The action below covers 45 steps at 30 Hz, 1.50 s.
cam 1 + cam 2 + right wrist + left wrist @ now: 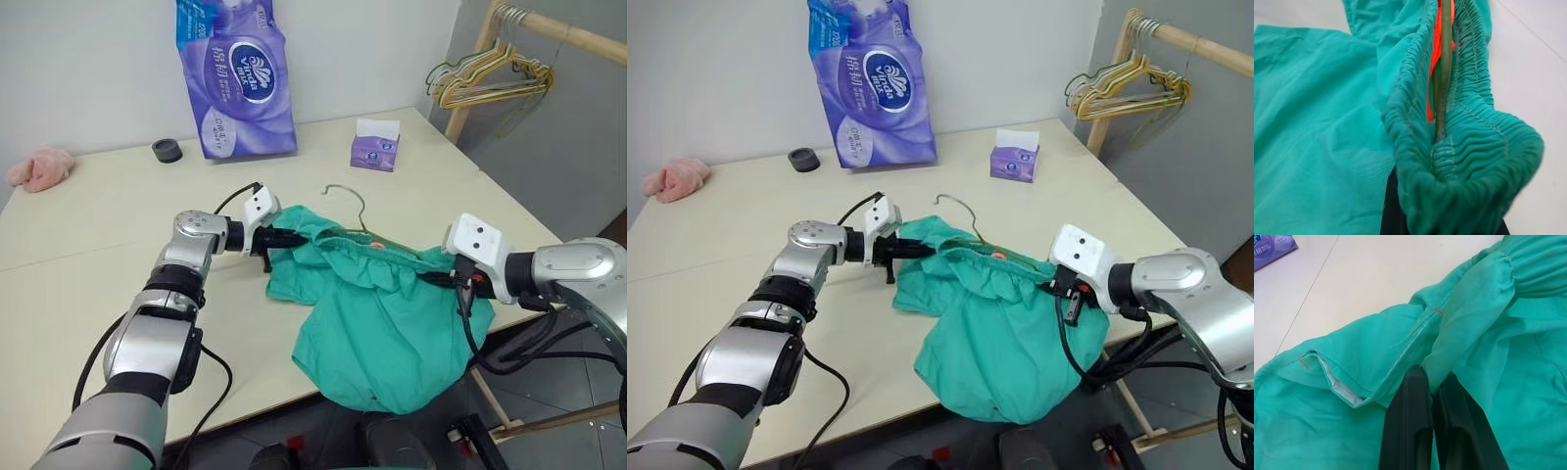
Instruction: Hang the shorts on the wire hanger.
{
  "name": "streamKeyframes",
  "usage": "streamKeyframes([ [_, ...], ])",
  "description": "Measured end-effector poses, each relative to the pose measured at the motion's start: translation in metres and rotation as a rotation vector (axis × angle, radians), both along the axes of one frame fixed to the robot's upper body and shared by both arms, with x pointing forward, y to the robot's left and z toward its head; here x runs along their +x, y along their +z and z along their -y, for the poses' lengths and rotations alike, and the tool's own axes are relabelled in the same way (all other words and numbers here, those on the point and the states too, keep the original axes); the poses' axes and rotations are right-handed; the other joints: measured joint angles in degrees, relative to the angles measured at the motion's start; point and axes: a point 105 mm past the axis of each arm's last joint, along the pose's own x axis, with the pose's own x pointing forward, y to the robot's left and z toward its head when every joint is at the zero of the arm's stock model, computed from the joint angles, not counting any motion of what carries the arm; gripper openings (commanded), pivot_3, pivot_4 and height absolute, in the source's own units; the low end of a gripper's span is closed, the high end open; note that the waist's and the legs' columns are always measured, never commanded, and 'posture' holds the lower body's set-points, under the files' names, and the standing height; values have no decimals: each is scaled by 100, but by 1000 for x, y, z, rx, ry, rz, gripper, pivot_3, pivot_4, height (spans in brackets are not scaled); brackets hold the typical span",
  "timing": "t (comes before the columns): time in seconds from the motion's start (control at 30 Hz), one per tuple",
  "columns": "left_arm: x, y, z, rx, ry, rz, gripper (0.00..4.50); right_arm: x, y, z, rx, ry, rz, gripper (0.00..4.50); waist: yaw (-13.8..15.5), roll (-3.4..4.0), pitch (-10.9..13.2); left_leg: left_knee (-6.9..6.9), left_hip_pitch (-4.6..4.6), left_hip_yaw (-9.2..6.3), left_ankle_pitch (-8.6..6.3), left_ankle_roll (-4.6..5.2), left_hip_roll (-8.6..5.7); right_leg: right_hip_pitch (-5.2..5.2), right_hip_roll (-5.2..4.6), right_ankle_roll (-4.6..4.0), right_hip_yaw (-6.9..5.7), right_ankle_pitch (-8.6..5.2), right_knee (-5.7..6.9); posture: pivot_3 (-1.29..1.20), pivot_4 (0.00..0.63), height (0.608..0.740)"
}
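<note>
Fingers, left gripper point(294, 237): two black fingers point(1405, 426) clenched on a fold of the shorts' cloth at the end nearer the purple pack; in the left wrist view the teal fabric is pinched between them.
Fingers, right gripper point(453, 281): pressed together on the gathered elastic waistband at the opposite end; in the right wrist view the bunched band wraps over the fingertips and hides most of them.
Shorts point(382, 333): teal-green soft cloth, stretched between the two grippers near the table's front edge; the waistband runs across from one gripper to the other, and the legs drape down, with the lower part hanging over the table's edge.
Wire hanger point(348, 201): thin dark wire, its curved hook sticking up above the tabletop just beyond the shorts; its body passes into the waistband, and the right wrist view shows an olive wire point(1444, 63) lying inside the gathered band beside an orange strip point(1434, 54).
Table point(108, 225): pale cream top.
Tissue pack point(233, 78): large, purple, upright against the wall at the far side.
Tissue box point(376, 147): small, purple, far right of the table.
Black ring point(167, 151): beside the tissue pack.
Pink cloth lump point(41, 167): far left edge of the table.
Hanger bunch point(495, 83): yellow, beige and green, on a wooden rail beyond the table's right corner.
</note>
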Motion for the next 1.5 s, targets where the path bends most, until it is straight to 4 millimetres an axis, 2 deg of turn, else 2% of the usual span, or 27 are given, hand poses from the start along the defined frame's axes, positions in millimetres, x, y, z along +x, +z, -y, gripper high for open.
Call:
streamKeyframes([
  [0.3,2,5,6,-23,-7,1,20,-2,0,9,-9,-11,5,0,12,-1,1,0,0,3,0,0,-1,0,2,1,3,-1,-1,-286,74,740],
  [0.57,0,6,12,-80,-6,-70,20,-1,1,16,-19,-27,30,0,14,-2,1,-1,1,3,0,0,1,0,5,2,3,-2,0,-281,73,740],
  [0.67,-5,6,6,-71,-23,-104,686,-1,2,16,-19,-28,34,0,11,-2,1,-1,1,3,0,0,1,0,6,2,3,-2,0,-279,72,740],
  [0.73,-8,6,-1,-61,-27,-123,1298,-1,2,16,-19,-28,35,0,10,-2,1,-1,1,3,0,0,1,0,6,2,3,-2,0,-279,72,740],
  [0.83,-13,0,-26,-29,28,-161,2210,2,5,24,-37,-56,41,0,0,-1,1,-3,4,2,0,0,4,0,7,2,3,-2,0,-277,72,740],
  [1.0,-18,-4,-27,13,-6,-153,3756,3,6,25,-40,-48,50,0,74,-2,1,2,0,4,0,0,-2,2,1,2,4,-2,-2,-276,73,740],
  [1.4,-29,-11,-16,75,-125,-130,3756,-4,18,19,6,29,57,0,53,-2,1,1,1,5,0,0,1,1,3,2,5,-2,0,-278,73,740],
  [1.5,-31,-16,-8,66,-143,-145,3195,-10,26,16,32,61,58,0,56,-2,1,1,1,5,0,0,0,1,3,2,5,-2,-1,-278,73,740],
])
